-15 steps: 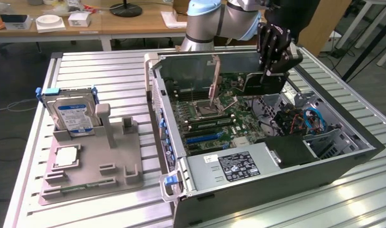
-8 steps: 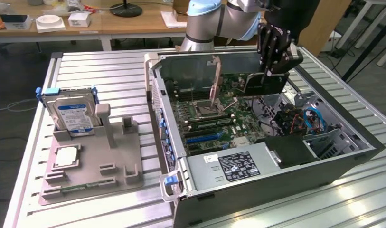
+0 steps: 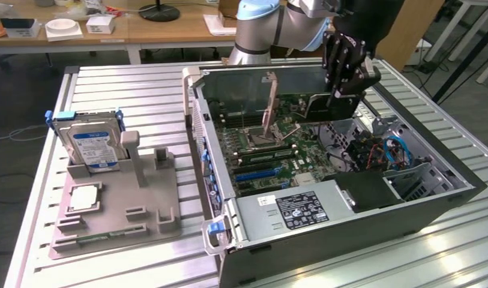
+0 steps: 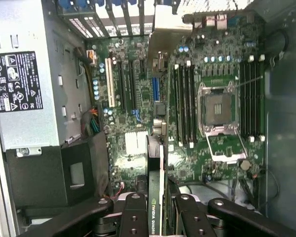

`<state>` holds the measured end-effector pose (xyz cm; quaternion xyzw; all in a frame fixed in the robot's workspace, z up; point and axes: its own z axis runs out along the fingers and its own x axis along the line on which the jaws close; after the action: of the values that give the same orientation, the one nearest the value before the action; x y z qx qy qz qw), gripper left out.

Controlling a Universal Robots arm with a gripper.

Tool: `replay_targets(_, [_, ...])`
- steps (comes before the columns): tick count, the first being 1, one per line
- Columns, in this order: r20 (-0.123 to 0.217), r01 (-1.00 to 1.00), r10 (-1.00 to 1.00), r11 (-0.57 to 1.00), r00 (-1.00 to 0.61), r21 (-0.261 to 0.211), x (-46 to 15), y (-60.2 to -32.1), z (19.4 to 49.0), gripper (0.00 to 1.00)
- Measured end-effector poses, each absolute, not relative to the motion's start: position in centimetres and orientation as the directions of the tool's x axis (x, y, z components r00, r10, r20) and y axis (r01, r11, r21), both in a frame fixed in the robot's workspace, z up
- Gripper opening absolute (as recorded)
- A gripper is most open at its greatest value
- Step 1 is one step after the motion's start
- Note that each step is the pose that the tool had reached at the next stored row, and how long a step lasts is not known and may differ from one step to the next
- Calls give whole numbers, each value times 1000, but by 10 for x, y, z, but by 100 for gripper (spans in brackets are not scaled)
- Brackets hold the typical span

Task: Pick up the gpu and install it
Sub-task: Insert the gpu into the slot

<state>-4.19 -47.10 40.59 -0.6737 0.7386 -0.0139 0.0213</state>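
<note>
Black gripper (image 4: 159,212) pinches the dark gpu (image 4: 155,182) edge-on, hovering over the green motherboard (image 4: 128,143) inside the open computer case (image 3: 436,198); installing appears underway, calling for careful alignment with an expansion slot (image 4: 156,90).

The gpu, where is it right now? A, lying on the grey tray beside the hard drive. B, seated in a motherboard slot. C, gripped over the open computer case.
C: the gpu is clamped edge-on in the gripper, above the motherboard inside the open computer case.
</note>
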Motion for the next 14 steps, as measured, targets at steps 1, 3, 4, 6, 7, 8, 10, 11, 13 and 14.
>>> replay_targets(1, [-16, -995, -996, 88, -88, -45, -42, -471, 406, 26])
replay_targets(3, [-23, -995, -996, 88, -87, -45, -42, -471, 405, 26])
replay_targets(4, [-23, -995, -996, 88, -87, -44, -42, -471, 405, 26])
replay_targets(6, [-26, -995, -996, 88, -86, -44, -42, -471, 405, 26])
replay_targets(7, [-30, -995, -996, 88, -86, -44, -42, -471, 405, 26])
replay_targets(8, [-34, -995, -996, 88, -86, -43, -42, -471, 404, 26])
replay_targets(10, [-43, -995, -995, 88, -86, -43, -42, -471, 403, 26])
replay_targets(11, [-43, -995, -995, 88, -87, -43, -42, -471, 403, 26])
replay_targets(13, [-43, -995, -995, 88, -87, -43, -42, -471, 403, 26])
replay_targets(14, [-43, -995, -995, 88, -86, -43, -42, -471, 403, 26])
